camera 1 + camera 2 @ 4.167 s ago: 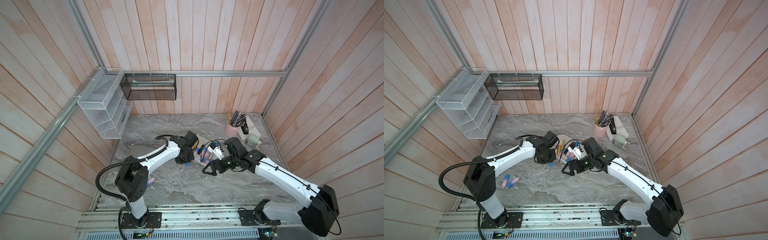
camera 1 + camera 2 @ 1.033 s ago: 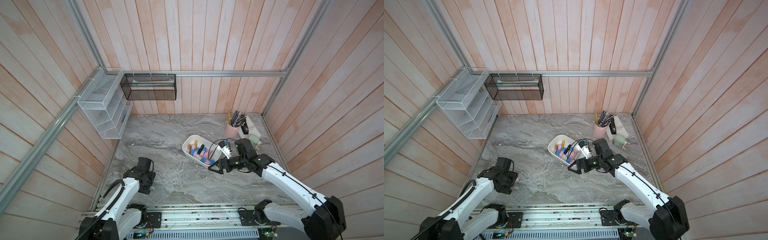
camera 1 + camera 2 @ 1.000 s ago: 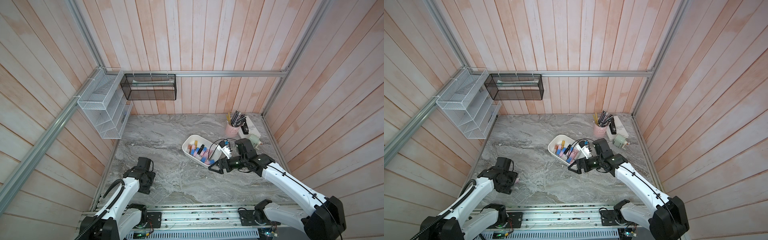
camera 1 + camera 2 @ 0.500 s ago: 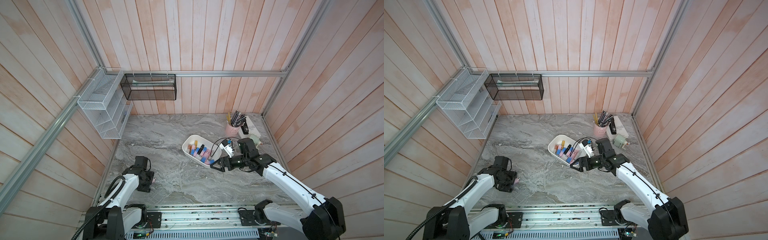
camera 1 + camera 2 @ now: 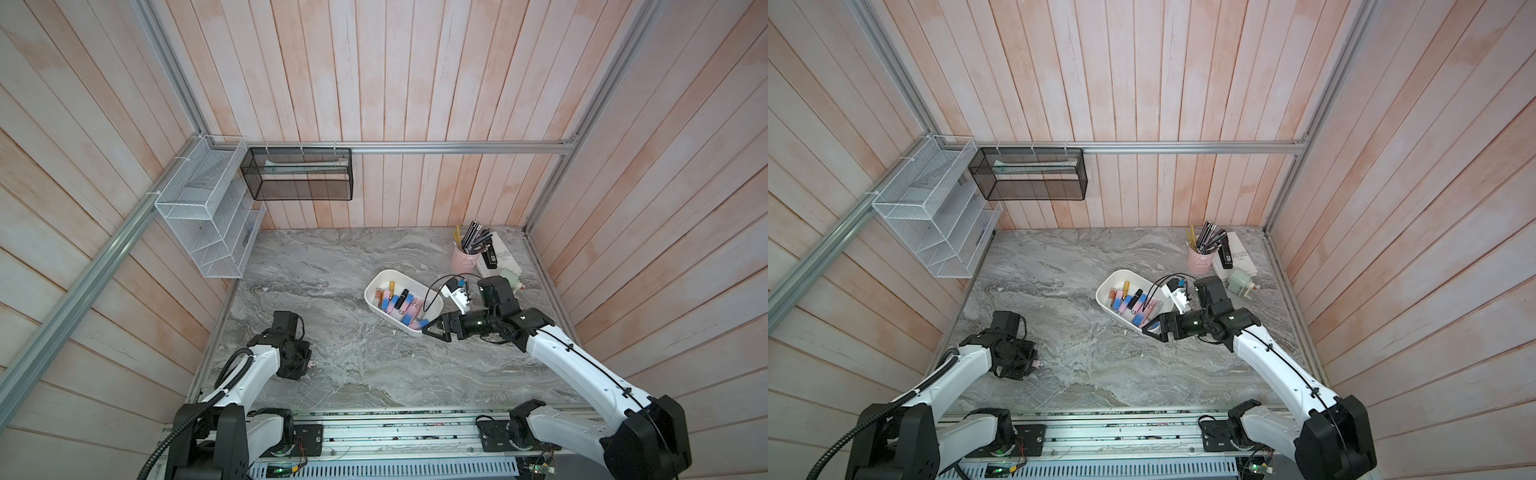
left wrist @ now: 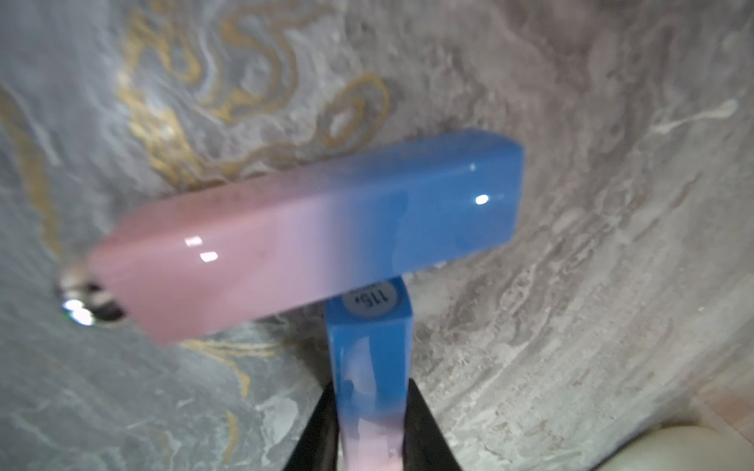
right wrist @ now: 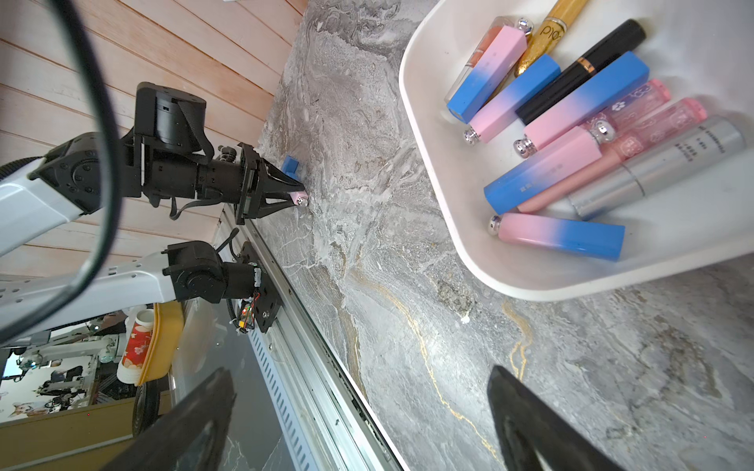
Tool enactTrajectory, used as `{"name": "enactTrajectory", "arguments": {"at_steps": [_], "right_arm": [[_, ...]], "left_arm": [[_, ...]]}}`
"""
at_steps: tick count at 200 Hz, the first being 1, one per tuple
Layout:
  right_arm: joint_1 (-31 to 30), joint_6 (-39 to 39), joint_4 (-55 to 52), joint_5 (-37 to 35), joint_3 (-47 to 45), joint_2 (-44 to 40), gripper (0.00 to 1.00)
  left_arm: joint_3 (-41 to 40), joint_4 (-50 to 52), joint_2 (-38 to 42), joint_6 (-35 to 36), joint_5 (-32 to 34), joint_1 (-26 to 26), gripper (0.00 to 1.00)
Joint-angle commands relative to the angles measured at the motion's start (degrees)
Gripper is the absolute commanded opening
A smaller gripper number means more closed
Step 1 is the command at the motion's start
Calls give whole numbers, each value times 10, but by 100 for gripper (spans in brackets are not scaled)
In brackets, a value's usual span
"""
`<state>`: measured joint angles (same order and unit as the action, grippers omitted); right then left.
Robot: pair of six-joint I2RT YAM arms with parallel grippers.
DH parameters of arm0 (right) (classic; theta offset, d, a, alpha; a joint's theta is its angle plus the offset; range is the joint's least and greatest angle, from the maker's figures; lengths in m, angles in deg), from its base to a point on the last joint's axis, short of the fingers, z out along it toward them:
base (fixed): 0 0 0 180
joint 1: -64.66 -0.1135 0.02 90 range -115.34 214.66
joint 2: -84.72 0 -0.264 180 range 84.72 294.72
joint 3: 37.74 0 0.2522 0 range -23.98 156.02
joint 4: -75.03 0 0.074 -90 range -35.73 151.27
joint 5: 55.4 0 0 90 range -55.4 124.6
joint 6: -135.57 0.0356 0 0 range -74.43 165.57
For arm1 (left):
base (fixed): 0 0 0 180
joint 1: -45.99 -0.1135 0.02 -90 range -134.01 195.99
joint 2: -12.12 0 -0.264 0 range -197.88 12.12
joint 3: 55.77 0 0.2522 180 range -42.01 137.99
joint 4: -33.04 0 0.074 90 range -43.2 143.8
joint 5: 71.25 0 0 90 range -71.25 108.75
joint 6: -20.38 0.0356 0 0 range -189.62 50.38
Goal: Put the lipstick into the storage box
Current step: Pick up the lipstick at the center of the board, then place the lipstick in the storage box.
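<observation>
Containers, left to right. White wire rack (image 5: 208, 216) hung on the left wall; contents too faint to tell. Black mesh basket (image 5: 299, 174) hung on the back wall w/ a pale flat item in it, unclear what. Storage box (image 5: 388, 273) sat on the table (image 5: 332, 257) right of centre. It held ten or so cosmetics lying flat, mostly side by side: five pink-blue tubes (image 7: 559, 236), a gold tube (image 7: 546, 36), a black tube (image 7: 583, 69), some pink tubes (image 7: 653, 118) & a silver tube (image 7: 661, 167). Pink cup (image 5: 462, 262) stood near the back right corner, packed w/ upright pens (image 5: 473, 237).

Lipstick (image 6: 369, 346) was at the near left of the table, close to the left wall, well apart from the storage box. Left end effector (image 6: 369, 383) was closed onto it, both fingers (image 6: 424, 432) against its sides at the pink half. Long axis ran in line w/ the fingers, blue end w/ a round "115" label pointing away from the end effector. Couldn't tell if it was clear of the table. A second lipstick (image 6: 302, 228) lay crosswise just past that blue tip, approx at a right angle, w/ a silver knob on its pink end. Contact btwn the two was unclear.

Right end effector (image 5: 434, 330) hung just beside the near corner of the storage box, jaws spread wide, holding nothing.
</observation>
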<state>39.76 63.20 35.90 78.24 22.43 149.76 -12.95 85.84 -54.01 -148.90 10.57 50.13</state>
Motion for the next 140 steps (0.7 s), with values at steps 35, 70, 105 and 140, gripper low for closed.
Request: {"name": "enactTrajectory", "arguments": {"at_steps": [35,70,105,140], "right_arm": [[4,-8,-12,5,20,17,98],[4,-12,-30,-3,32,15,98],[4,-13,-45,-11,38,8,98],[4,-11,-42,13,41,17,98]], "left_arm": [[31,-40,-76,-2,-10,100,27],[133,-18,-152,48,7,147,25],[247,24,-185,98,26,174,24],[370,61,-211,142,27,194,24]]}}
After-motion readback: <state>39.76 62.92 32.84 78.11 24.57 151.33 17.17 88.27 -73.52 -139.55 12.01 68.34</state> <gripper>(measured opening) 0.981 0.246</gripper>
